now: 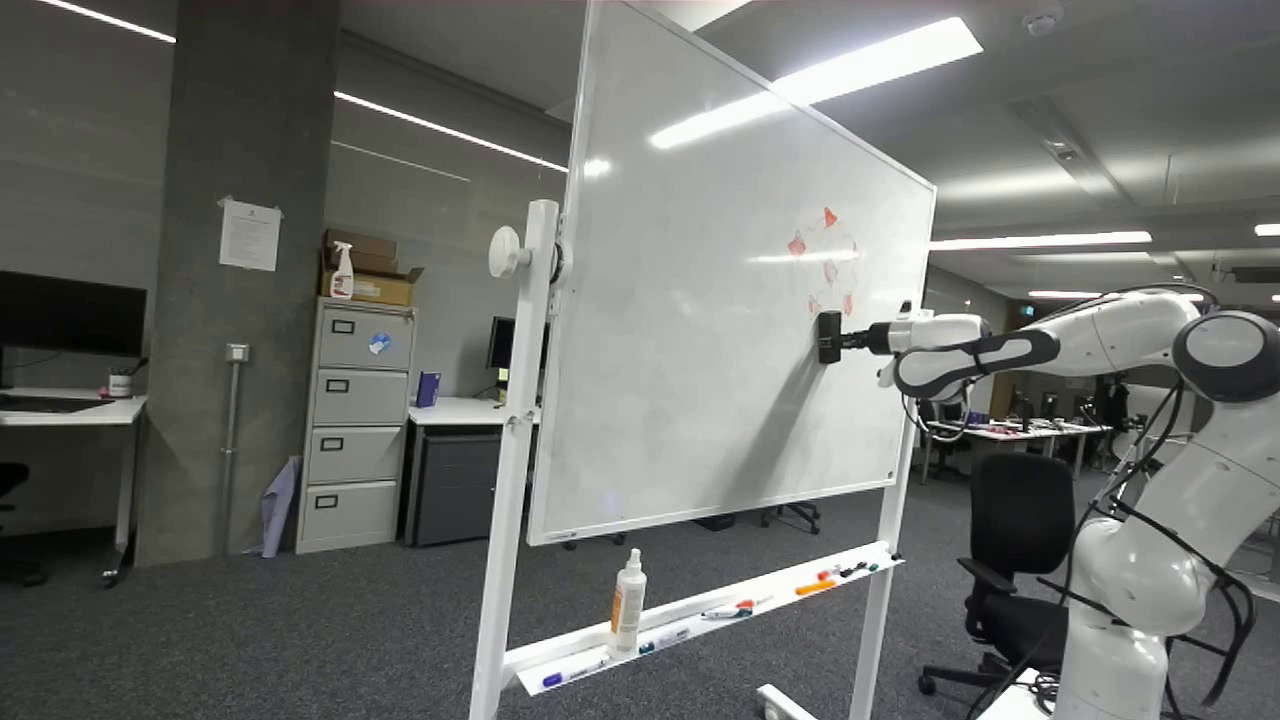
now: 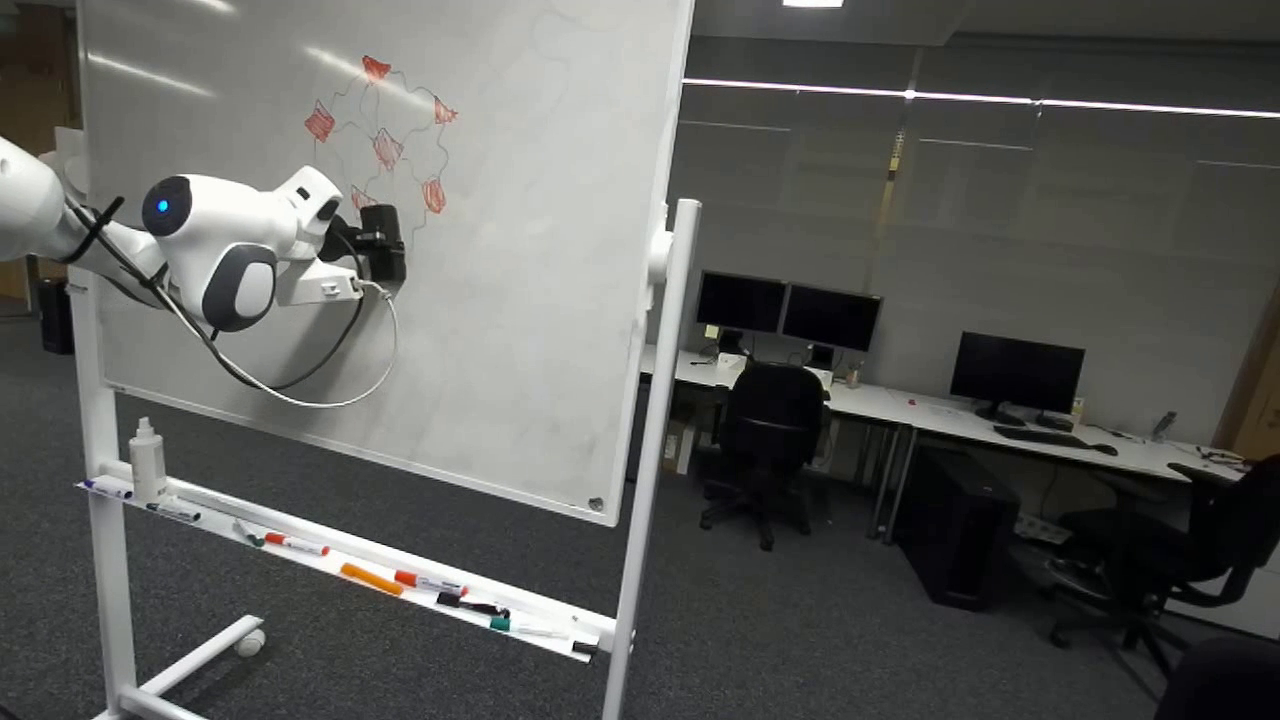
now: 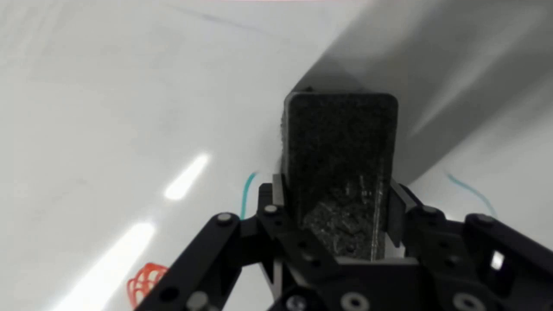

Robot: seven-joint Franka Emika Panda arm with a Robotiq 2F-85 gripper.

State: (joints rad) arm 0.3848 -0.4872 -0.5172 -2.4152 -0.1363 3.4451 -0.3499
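A black eraser (image 3: 339,172) is being pinched across its long sides by the claw (image 3: 338,201) — one pad (image 3: 278,190) against each flank — and is being held upright at the face of the whiteboard (image 1: 690,380); whether its whole underside is being pressed flat cannot be told. Just above it, in an exterior view, red patches (image 2: 387,149) are being displayed, and in the wrist view short teal strokes (image 3: 247,196) are being seen to either side. For even wiping, it is judged, the eraser should be being guided square to the surface, with light, steady pressure being applied, since the grip could be twisted by a corner being dug in. Care is also being called for with the white cable (image 2: 395,325) — it is being hung in a loop below the arm (image 2: 215,250). Lower down, markers (image 2: 370,578) and a bottle (image 2: 147,465) are being carried by the tray (image 1: 780,582).
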